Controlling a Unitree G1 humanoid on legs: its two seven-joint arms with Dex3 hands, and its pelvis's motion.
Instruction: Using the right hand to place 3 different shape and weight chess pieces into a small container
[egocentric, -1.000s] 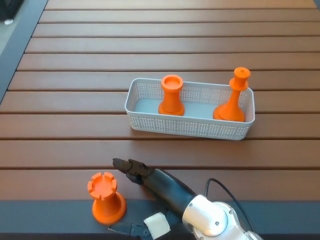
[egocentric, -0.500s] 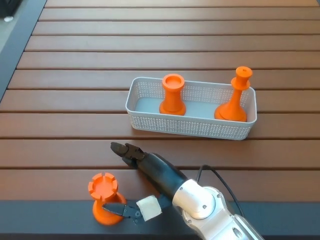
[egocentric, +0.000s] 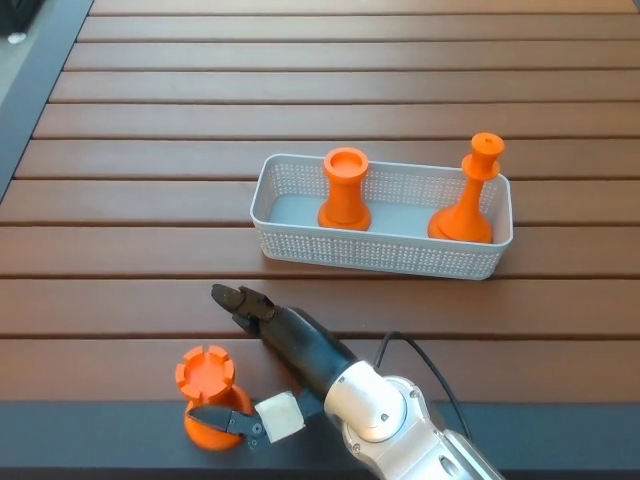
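Evidently the right hand (egocentric: 235, 365) is reaching with fingers spread, open and empty, around the rook (egocentric: 208, 396) standing at the tabletop (egocentric: 150, 120) edge, presumably to carry it to the basket (egocentric: 380, 250).

Brown slatted wooden table (egocentric: 150, 120), planks running left to right, dark edge along the near side and at far left. White mesh basket (egocentric: 380, 250) sits on it right of centre, long side parallel to the planks. Orange rook (egocentric: 210, 398) stands upright on the table at the near edge, left of centre, well apart from the basket. Rest of the planks bare. Two other orange pieces stand inside the basket, not on the table itself.
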